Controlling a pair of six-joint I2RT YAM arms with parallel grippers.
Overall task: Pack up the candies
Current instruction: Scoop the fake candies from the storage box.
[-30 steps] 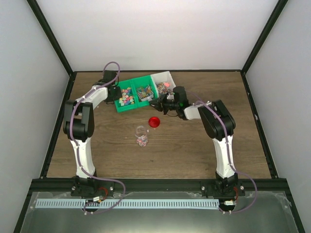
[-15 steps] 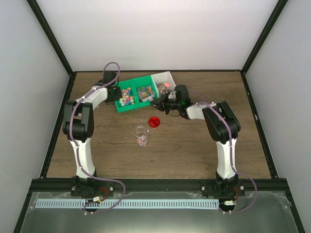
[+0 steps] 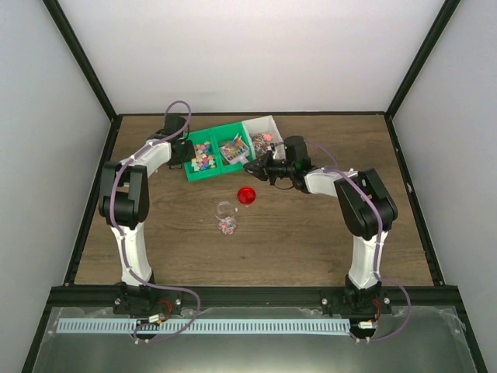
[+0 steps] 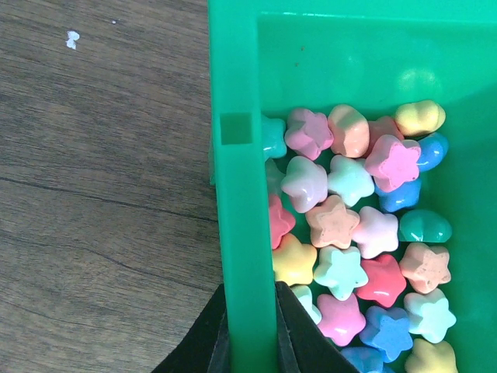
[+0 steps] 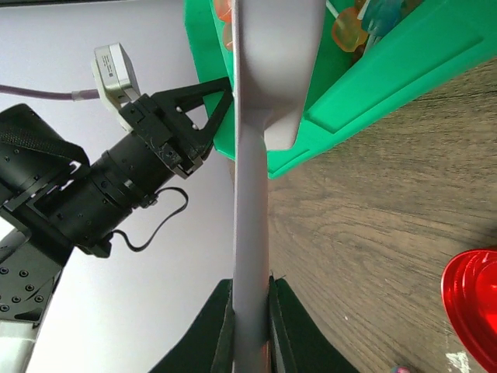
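**Both grippers clamped at the candy bins**

The left gripper (image 4: 250,346) pinches the left wall of the green bin (image 4: 241,194), with one finger outside over the table (image 4: 101,194) and the other inside the bin. The candies (image 4: 349,233) lie heaped in this compartment right against the clamped wall. They are small star-shaped and rounded sweets in pink, orange, blue, teal, yellow and white.

The right gripper (image 5: 250,330) is pressed onto the handle of a white scoop (image 5: 252,194). The scoop's bowl end reaches over the near rim of the neighbouring green compartment, where wrapped sweets show. Whether the bowl touches anything cannot be told.

In the overhead view a white bin (image 3: 268,124) stands against the right side of the green one. A round red lid (image 3: 246,195) lies on the table in front of the bins, just below the scoop. A clear jar (image 3: 226,216) stands near the lid but apart from it, closer to the arm bases, with a few coloured candies at its bottom.
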